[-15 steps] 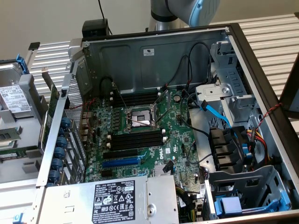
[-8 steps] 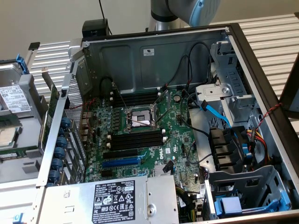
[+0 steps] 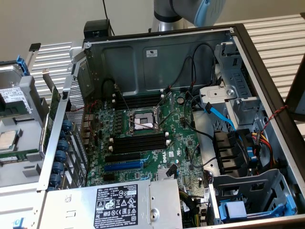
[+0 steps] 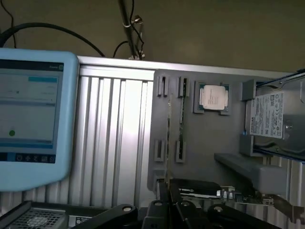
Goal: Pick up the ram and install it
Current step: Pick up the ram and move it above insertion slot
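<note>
The ram [image 4: 169, 129], on edge in the jaws, looks light, stiff and brittle; best pinched by its flat faces mid-length. Jaws closed, holding the ram.

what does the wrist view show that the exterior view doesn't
Wrist view: the shut gripper, a blue-cased screen, and a thin stick held on edge, possibly the ram.

Exterior view: the open computer case with its motherboard, empty processor socket, black memory slots, blue expansion slot and power supply.

Both: the grey parts tray with a loose processor and a hard drive, on the slatted metal table.
</note>
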Available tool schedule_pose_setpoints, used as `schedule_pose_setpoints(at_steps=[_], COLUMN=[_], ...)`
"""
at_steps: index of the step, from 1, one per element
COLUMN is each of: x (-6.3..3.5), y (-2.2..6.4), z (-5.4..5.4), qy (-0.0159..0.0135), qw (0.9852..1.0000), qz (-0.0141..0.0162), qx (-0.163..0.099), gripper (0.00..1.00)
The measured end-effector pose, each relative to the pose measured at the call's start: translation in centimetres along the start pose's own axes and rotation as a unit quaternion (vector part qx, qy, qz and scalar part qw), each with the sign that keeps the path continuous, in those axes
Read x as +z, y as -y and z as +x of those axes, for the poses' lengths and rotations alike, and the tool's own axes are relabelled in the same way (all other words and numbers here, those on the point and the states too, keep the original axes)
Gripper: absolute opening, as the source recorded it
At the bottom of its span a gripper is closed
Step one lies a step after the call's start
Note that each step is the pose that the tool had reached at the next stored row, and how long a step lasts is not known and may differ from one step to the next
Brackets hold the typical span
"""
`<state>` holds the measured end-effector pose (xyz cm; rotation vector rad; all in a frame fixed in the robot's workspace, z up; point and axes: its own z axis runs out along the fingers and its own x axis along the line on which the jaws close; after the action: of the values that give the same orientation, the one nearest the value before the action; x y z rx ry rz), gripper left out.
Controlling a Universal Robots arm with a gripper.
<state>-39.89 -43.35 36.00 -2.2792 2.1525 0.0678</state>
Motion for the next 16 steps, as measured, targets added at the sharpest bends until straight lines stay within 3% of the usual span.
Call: schedule_pose_setpoints(at_steps=[8, 16], x=[-2.93, -4.35], y=[1.97, 4.87], z=[0.1, 0.3], qy=[0.008, 0.0082], qw=[1.0, 1.0], qz=[0.0004, 0.0003], qx=[-0.001, -0.001], gripper=[0.13, 0.13])
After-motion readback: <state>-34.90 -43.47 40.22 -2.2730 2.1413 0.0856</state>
